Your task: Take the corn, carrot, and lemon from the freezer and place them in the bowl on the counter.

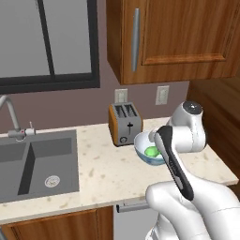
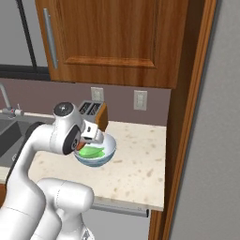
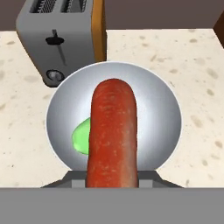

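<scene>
My gripper [image 3: 112,177] is shut on the carrot [image 3: 113,131], a red-orange stub that points out over the middle of the white bowl [image 3: 153,113]. In the right base view the gripper [image 2: 89,136] hangs just above the bowl [image 2: 110,147], with a bit of carrot [image 2: 80,146] showing under it. The bright green corn [image 3: 81,138] lies inside the bowl, left of the carrot, and also shows as corn [image 1: 152,151] and corn [image 2: 92,152]. The bowl [image 1: 140,140] stands on the beige counter [image 1: 103,173]. The lemon is out of view. The freezer's grey side [image 2: 225,140] fills the far right.
A toaster [image 1: 125,124] stands just behind the bowl, close to its rim, also toaster [image 3: 61,39]. A grey sink [image 1: 37,164] with a faucet [image 1: 9,117] lies to the left. Wooden wall cabinets [image 2: 112,42] hang above. A wooden panel [image 2: 187,117] bounds the counter's right end.
</scene>
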Robot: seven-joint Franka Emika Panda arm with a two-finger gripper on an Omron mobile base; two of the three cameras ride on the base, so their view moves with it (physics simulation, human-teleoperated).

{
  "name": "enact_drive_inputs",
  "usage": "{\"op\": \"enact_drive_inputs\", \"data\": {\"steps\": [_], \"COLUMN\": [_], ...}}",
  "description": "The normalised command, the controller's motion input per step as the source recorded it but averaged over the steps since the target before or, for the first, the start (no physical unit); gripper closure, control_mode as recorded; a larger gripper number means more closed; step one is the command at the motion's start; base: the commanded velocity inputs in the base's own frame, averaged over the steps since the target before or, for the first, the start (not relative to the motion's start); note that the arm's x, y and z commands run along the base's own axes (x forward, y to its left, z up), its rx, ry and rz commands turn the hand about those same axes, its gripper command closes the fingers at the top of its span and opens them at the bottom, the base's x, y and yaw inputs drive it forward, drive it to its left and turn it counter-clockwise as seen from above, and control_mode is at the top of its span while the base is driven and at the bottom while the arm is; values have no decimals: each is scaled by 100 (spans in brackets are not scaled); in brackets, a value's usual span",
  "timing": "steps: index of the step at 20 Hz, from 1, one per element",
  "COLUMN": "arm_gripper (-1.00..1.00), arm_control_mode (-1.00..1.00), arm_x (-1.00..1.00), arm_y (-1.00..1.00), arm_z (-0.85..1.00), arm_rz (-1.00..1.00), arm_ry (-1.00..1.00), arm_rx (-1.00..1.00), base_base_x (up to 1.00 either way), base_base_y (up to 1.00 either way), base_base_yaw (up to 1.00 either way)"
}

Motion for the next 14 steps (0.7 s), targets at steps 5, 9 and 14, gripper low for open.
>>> {"op": "enact_drive_inputs", "data": {"steps": [5,9,14], "arm_gripper": [100,100,100], "arm_control_mode": [-100,-100,-100], "arm_x": [24,25,16], "arm_y": [0,-11,-21], "arm_z": [-30,-19,-10], "arm_rz": [0,0,0], "arm_ry": [0,0,0], "arm_rx": [0,0,0], "base_base_x": [0,0,0], "base_base_y": [0,0,0], "base_base_yaw": [0,0,0]}}
